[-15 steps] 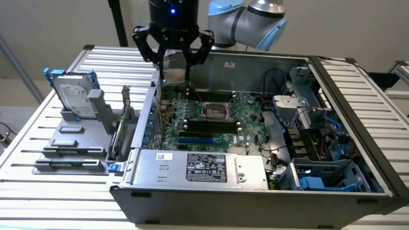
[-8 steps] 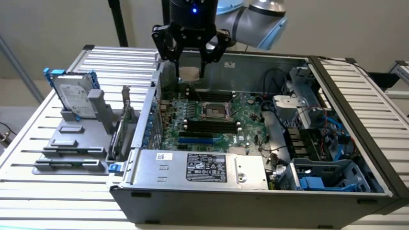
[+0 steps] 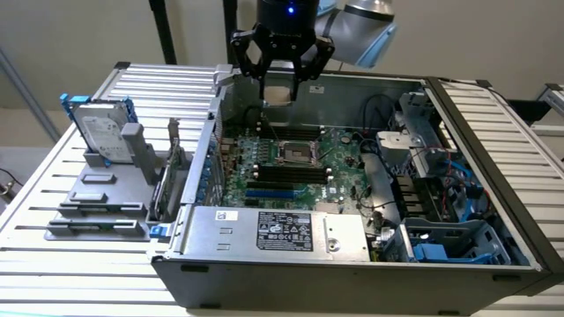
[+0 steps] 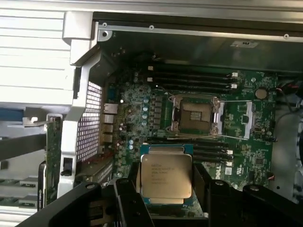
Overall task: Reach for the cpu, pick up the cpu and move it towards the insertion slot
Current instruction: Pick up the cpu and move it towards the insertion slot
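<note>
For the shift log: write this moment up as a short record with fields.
held item: the cpu, flat, metal top facing the wrist camera
gripper: shut on the cpu, above the open computer case
insertion slot: open, dark centre bare, silver frame around it
cpu versus slot: apart; chip not over the socket in the wrist view
memory slots: long black rows beside the socket
hard drive: upright in a grey holder outside the case, at the exterior view's left

Plain beige wall (image 3: 70, 39) (black poles (image 3: 163, 33)) behind slatted metal table (image 3: 53, 264)
</note>
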Tool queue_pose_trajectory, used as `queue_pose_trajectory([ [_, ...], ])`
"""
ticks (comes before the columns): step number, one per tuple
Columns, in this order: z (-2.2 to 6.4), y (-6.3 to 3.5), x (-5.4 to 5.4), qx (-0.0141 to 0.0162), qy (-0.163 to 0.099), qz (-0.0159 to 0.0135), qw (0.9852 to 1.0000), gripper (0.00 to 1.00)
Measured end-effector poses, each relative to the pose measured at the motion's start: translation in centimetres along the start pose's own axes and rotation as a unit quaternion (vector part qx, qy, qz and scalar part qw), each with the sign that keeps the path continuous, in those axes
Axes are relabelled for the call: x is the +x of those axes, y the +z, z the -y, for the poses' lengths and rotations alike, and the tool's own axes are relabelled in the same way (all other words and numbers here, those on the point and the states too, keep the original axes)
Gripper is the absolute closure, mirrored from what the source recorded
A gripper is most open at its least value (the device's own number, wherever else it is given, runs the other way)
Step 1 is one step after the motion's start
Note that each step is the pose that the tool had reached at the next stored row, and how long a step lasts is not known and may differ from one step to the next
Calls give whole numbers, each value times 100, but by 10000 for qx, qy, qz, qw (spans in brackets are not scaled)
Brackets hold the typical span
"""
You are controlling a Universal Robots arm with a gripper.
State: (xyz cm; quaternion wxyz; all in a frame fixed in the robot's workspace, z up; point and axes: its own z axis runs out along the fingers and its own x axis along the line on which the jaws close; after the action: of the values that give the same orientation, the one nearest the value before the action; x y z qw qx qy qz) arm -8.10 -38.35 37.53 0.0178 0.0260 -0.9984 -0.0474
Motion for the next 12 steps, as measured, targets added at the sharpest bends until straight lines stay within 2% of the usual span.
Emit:
queue_pose_trajectory([
  [7, -191, 28, -191, 14, 0, -1, 10000, 46],
  [12, -281, 44, -296, 22, 11, 0, 10000, 46],
])
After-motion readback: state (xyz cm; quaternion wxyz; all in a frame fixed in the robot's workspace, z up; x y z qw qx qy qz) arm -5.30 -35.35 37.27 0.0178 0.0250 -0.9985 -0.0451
